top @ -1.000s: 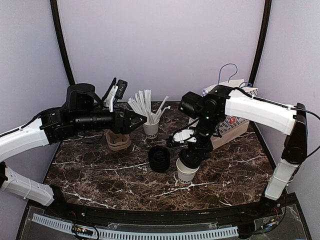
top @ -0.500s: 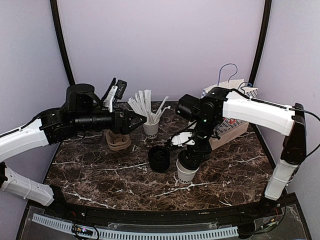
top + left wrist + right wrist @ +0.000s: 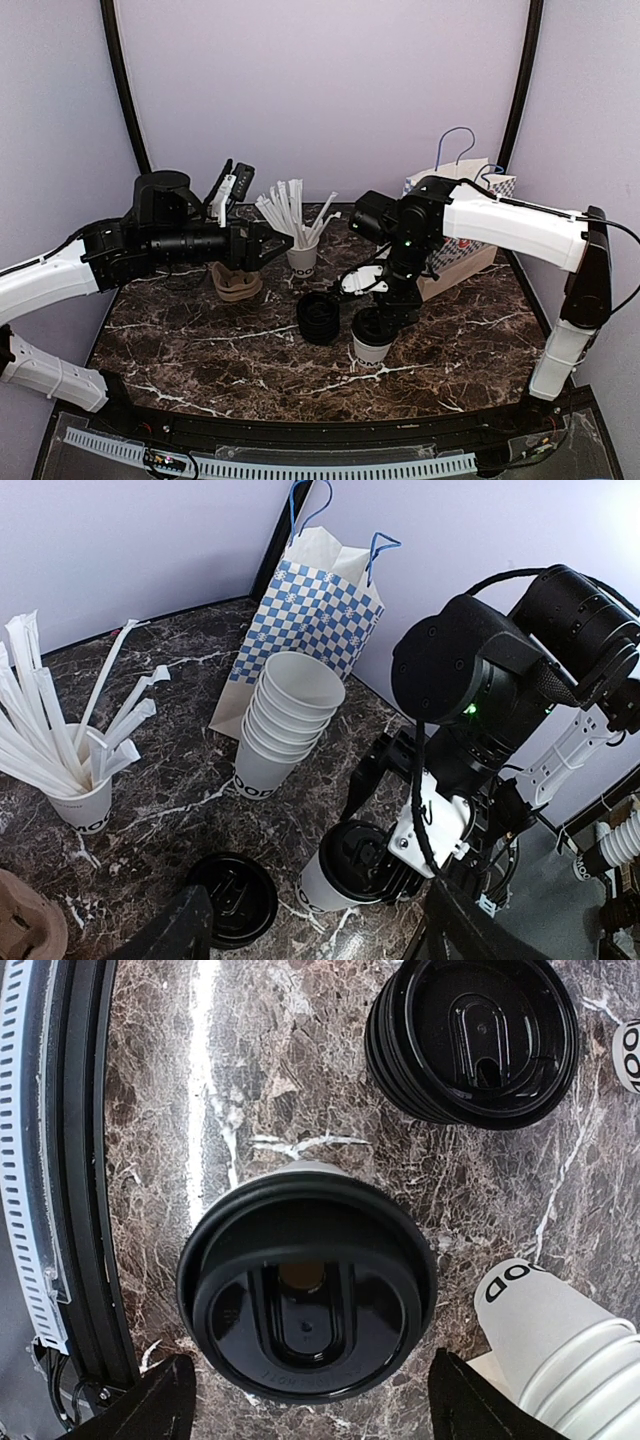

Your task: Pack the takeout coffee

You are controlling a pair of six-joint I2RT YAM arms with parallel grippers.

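Dark marble bench (image 3: pixel 200 350) — cup of white straws (image 3: pixel 301 258) at back, brown pulp carrier (image 3: pixel 237 281) left of it. Mid-bench, stack of black lids (image 3: pixel 319 318); stacked white cups (image 3: pixel 285 720) beside blue-checked paper bag (image 3: pixel 310 610).

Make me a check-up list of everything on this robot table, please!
Surface: dark marble table.
Job's things: white cup upright, black lid sitting on it.
Clutter: lid stack, straw cup, stacked cups, brown carrier, checkered bag.
Grippers: left gripper open, empty, by the straws; right gripper open above the lid.
Cables: black cable looping beside the right arm.
Surroundings: lilac walls, black posts.
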